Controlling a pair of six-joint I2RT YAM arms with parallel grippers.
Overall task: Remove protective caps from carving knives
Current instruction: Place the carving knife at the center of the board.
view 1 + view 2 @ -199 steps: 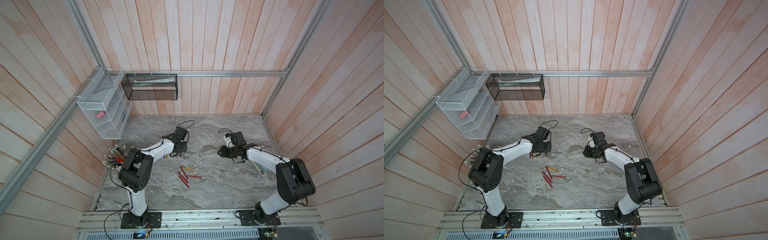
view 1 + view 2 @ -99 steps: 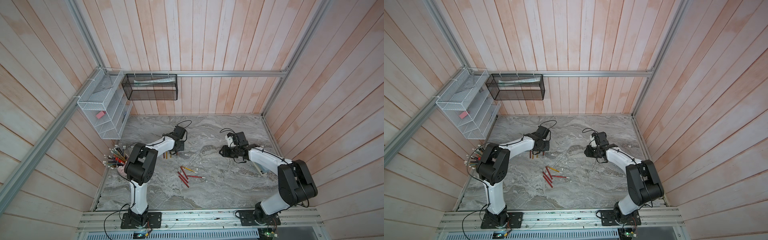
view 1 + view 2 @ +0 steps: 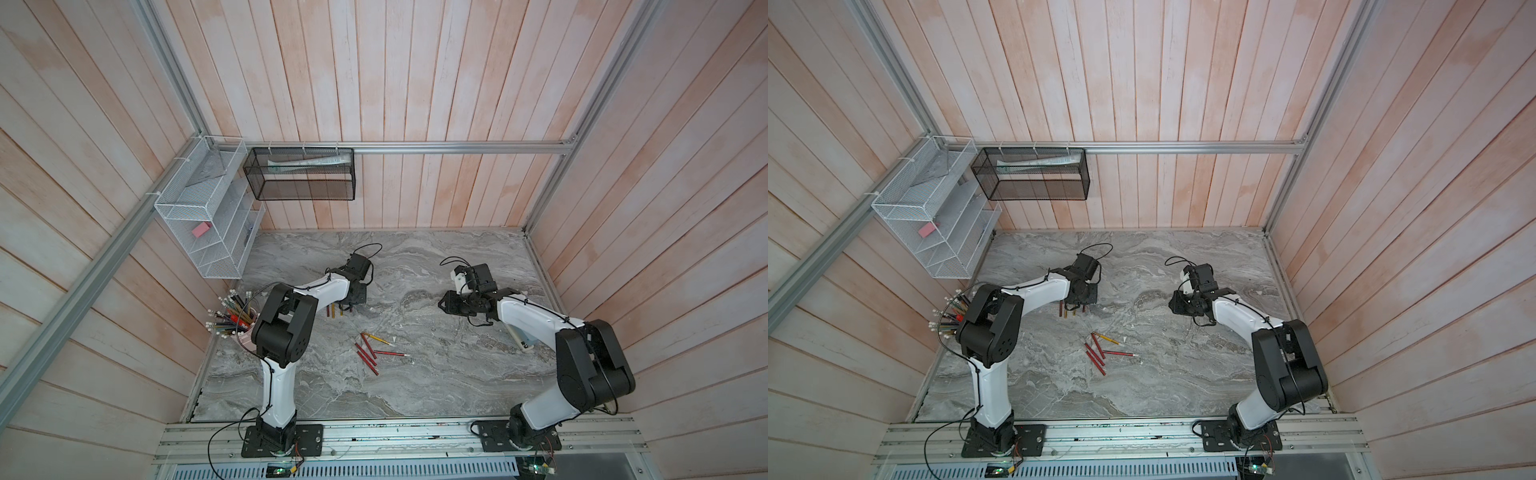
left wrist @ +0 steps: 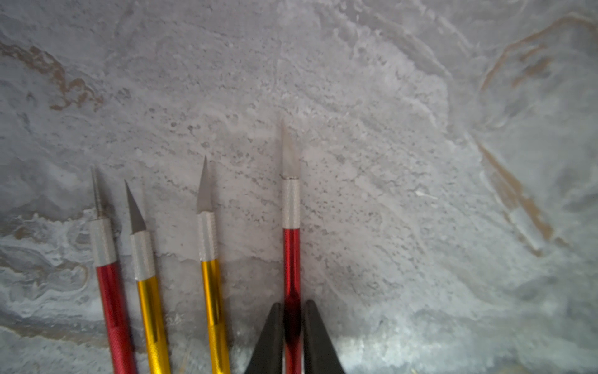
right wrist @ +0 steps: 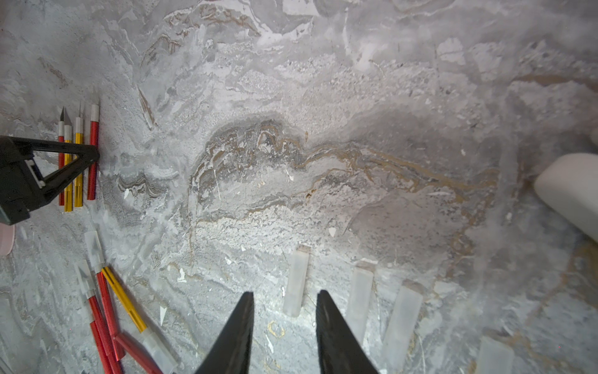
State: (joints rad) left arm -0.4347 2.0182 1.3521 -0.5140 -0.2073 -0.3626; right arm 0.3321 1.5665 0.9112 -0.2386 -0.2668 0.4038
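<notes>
Marble table (image 3: 436,374); clock read from the top views, 12 at the back wall.

- Left gripper (image 4: 293,304) is low at about 10 o'clock, over a row of four carving knives (image 3: 332,311) lying side by side with bare blades.
- Its black fingers (image 4: 271,340) sit close on either side of the outermost red knife (image 4: 291,259). Pinching the handle or standing just clear: cannot tell.
- Right gripper (image 5: 284,294) is at about 2 o'clock, jaws apart, nothing in them.
- One loose protective cap (image 5: 296,281) lies on the table, its near end between the fingertips. Three more caps (image 5: 359,298) lie beside it in a row.
- Near centre, toward 6 o'clock, is a heap of capped knives (image 5: 94,249), red and yellow.
- Pencil cup (image 3: 246,341) stands at the 9 o'clock edge.
</notes>
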